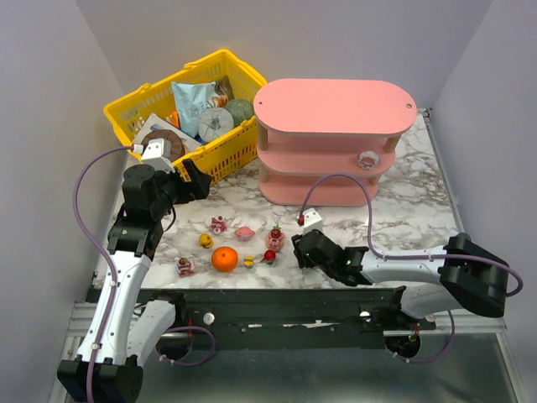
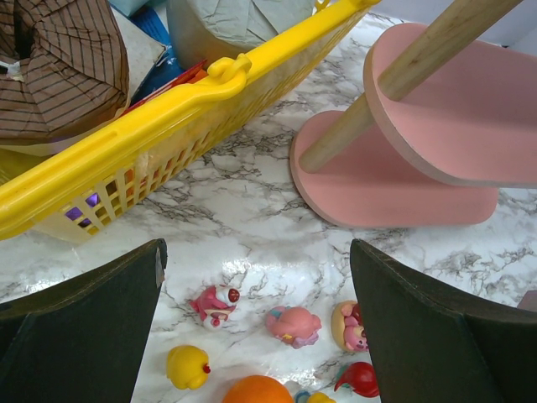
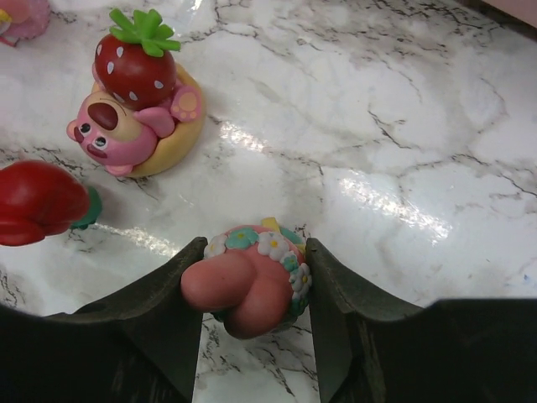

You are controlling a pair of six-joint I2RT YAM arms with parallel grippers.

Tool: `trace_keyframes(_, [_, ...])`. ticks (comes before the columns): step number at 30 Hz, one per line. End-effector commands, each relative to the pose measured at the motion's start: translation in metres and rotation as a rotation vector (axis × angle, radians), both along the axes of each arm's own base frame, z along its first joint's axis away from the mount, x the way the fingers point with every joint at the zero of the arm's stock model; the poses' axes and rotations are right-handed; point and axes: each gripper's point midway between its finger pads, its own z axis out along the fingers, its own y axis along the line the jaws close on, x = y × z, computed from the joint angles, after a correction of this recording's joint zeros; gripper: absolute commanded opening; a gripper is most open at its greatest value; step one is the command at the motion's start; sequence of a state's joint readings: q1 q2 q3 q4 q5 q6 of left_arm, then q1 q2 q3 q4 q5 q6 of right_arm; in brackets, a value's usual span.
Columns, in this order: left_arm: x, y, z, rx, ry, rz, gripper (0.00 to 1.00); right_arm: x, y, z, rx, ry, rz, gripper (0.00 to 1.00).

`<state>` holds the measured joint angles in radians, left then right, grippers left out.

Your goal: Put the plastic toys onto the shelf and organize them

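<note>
Near table front edge; right gripper point(image 3: 252, 290) clamps pink toy point(image 3: 247, 281) (marble open beyond)

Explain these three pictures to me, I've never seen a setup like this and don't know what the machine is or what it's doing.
These are two robot arms fixed to the near edge of a marble table. One picture looks down from above; the other two come from cameras on each wrist, so the dark shapes at the bottom are that arm's own fingers. On the table stand a yellow basket of packaged goods and a pink shelf, with small toys and an orange ball scattered in front. One toy already sits on the shelf's middle board. The left gripper is open and empty, near the basket. The right gripper has its fingers closed on a pink toy.
</note>
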<state>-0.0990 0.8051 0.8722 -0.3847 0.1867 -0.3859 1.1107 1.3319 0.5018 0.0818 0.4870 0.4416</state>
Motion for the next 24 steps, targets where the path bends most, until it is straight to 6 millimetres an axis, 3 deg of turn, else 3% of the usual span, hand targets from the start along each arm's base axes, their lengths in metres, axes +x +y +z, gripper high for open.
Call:
trace_keyframes(1, [-0.001, 0.001, -0.001, 0.008, -0.005, -0.006, 0.99, 0.005, 0.018, -0.002, -0.012, -0.008, 0.075, 0.45])
trace_keyframes(6, [-0.002, 0.001, -0.001, 0.006, -0.007, -0.007, 0.99, 0.001, 0.022, -0.013, -0.023, 0.038, 0.079, 0.46])
trace_keyframes(9, [-0.002, 0.001, -0.001, 0.007, -0.009, -0.006, 0.99, 0.003, 0.019, -0.011, -0.030, 0.032, 0.062, 0.54])
trace_keyframes(13, [-0.002, 0.001, -0.001, 0.008, -0.010, -0.008, 0.99, 0.009, 0.011, -0.002, -0.027, -0.004, 0.016, 0.88])
trace_keyframes(16, [-0.002, 0.001, -0.002, 0.010, -0.008, -0.008, 0.99, 0.012, 0.006, 0.002, -0.035, -0.027, -0.007, 0.99])
trace_keyframes(24, [-0.003, 0.000, -0.006, 0.011, 0.002, -0.012, 0.99, 0.014, -0.006, 0.008, 0.030, -0.002, -0.161, 1.00])
